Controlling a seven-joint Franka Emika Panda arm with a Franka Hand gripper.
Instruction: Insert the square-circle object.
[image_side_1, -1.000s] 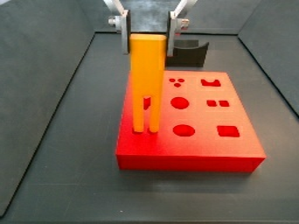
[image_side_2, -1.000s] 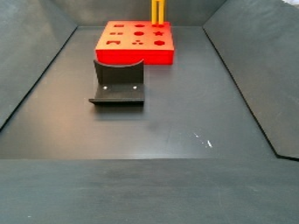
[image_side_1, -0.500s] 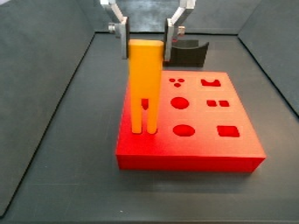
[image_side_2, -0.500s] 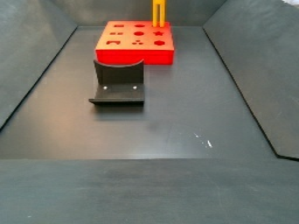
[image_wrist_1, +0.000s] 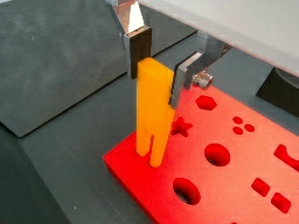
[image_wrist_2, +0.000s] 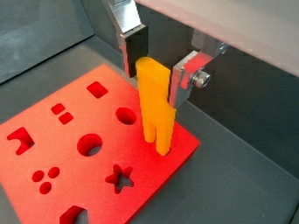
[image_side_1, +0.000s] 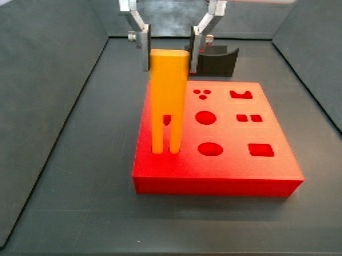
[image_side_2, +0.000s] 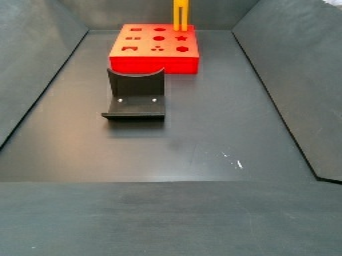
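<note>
Dark desk (image_side_1: 80, 150), red board (image_side_1: 241, 165) on it. Bar (image_side_1: 166, 95) stands upright, prongs down in board's near corner. Gripper (image_side_1: 170, 40) above bar top, fingers (image_wrist_1: 139, 48) closed, holding it.

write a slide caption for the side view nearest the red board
Orange square-circle object standing prongs-down in red board, gripper holding its upper end.
</note>
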